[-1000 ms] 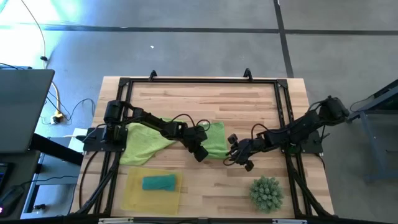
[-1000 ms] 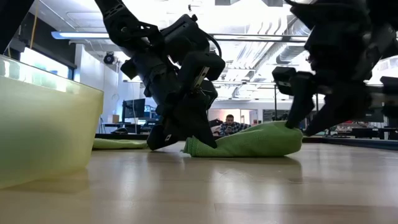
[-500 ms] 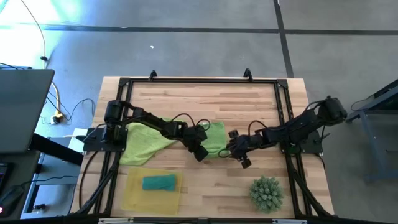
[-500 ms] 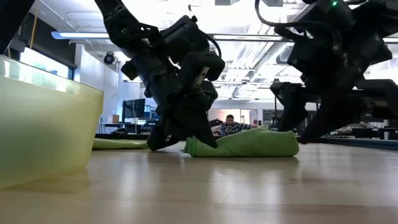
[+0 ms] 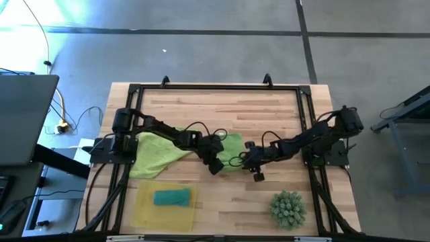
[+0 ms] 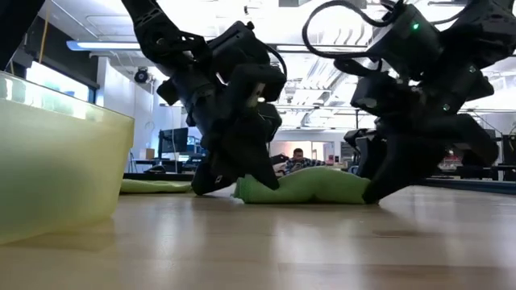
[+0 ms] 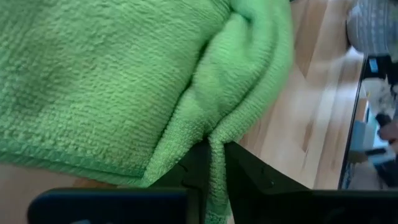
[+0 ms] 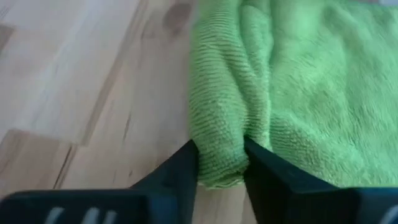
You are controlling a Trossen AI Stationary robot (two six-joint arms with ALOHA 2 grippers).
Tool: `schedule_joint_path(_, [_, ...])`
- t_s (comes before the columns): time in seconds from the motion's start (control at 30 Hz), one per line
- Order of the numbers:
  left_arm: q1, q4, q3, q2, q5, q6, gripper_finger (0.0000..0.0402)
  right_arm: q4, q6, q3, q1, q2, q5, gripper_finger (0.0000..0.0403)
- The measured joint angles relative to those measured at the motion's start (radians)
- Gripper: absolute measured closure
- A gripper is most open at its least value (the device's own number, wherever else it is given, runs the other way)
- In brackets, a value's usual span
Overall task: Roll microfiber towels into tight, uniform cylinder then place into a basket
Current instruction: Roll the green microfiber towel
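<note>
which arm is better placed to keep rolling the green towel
Neither alone: the left gripper pinches one end of the green towel's rolled edge, the right gripper straddles the other end. Rolling likely needs both.

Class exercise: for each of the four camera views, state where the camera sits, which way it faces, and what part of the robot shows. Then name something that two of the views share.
High view: above the table, facing straight down; both arms, green towel, yellow basket.
Low view: at tabletop height, facing level across into the room; both grippers come from above.
Left wrist view: on the left arm; left gripper pinches the towel.
Right wrist view: on the right arm; right gripper straddles the towel's rolled edge.
Shared: all four views show the towel.
</note>
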Motion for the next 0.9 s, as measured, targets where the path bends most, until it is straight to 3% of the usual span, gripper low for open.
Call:
schedule_joint_path(0.23, [-0.002,-0.108,0.002,-0.104,-0.016,0.146,0.0329,-0.008,0.142,0.0,-0.033,0.001,-0.066,0.0385])
schedule_joint_path(0.47, [-0.052,-0.19,0.002,-0.21,-0.1,0.364,0.031,-0.015,0.3,-0.003,-0.116,0.0,-0.282,0.0384])
schedule_joint_path(0.7, [-0.192,-0.149,0.002,-0.238,-0.389,0.712,0.0308,-0.038,0.449,-0.008,-0.222,0.002,-0.525,0.0391])
schedule_joint_path(0.9, [-0.275,-0.097,0.003,-0.188,-0.654,0.803,0.0287,-0.056,0.555,-0.007,-0.264,0.001,-0.564,0.0388])
